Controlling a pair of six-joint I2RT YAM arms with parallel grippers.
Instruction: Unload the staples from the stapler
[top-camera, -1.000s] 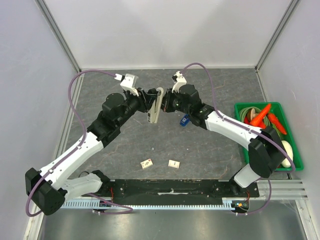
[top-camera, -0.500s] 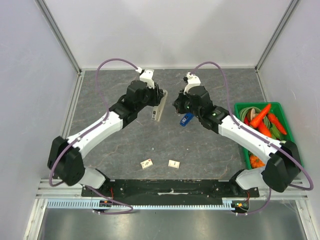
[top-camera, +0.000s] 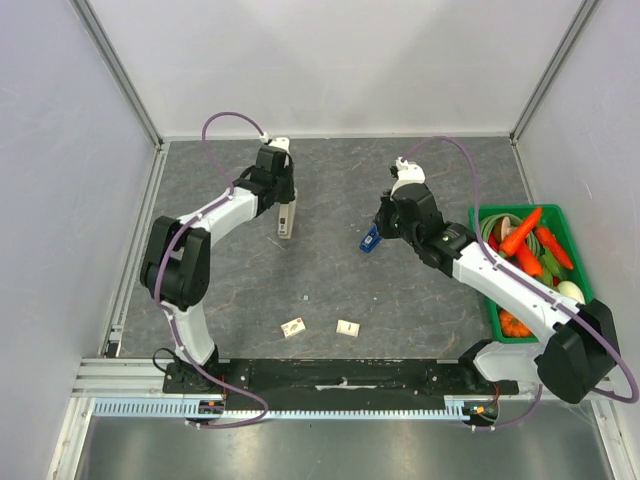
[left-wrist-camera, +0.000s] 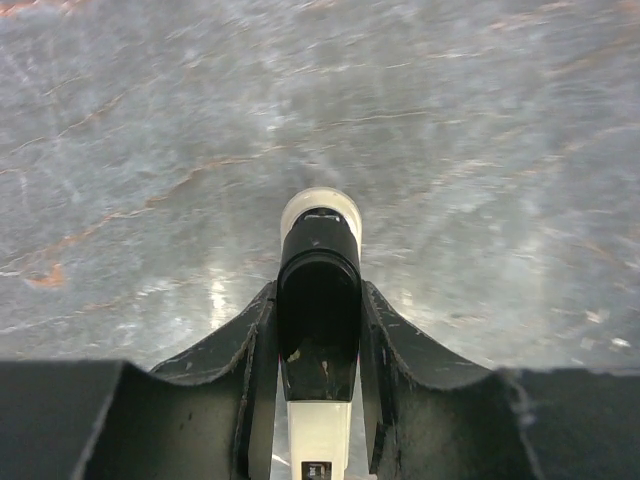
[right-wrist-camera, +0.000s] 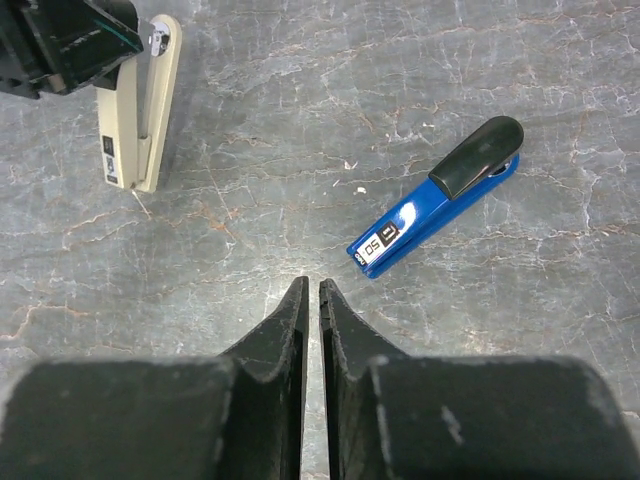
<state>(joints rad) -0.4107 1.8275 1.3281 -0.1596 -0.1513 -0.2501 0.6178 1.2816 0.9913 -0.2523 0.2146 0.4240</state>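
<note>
**A:** Since there are two small desk staplers (top-camera: 286, 220), one blue and one cream, where's each one?

**B:** The cream stapler is in the left gripper (left-wrist-camera: 318, 298), w/ the jaws clamped on either side of its black end. That's left of centre on the grey marbled table (top-camera: 420, 290). Can't tell if its tip touches down. The glossy blue stapler (right-wrist-camera: 432, 198), w/ a black cap at one end, lies flat just ahead of the right gripper (right-wrist-camera: 310, 290). Those jaws are all but together, nothing in them.

**A:** Any staples?

**B:** Can't see any from here.

**A:** How'll they handle?

**B:** Light and stiff, prob. not fragile. The blue plastic looks slick, so I'd pinch it across the narrow sides mid-length, not on the rounded cap. The cream one is a whole stapler too. A hold at the black end leaves the rail free, but it may pivot.
</note>
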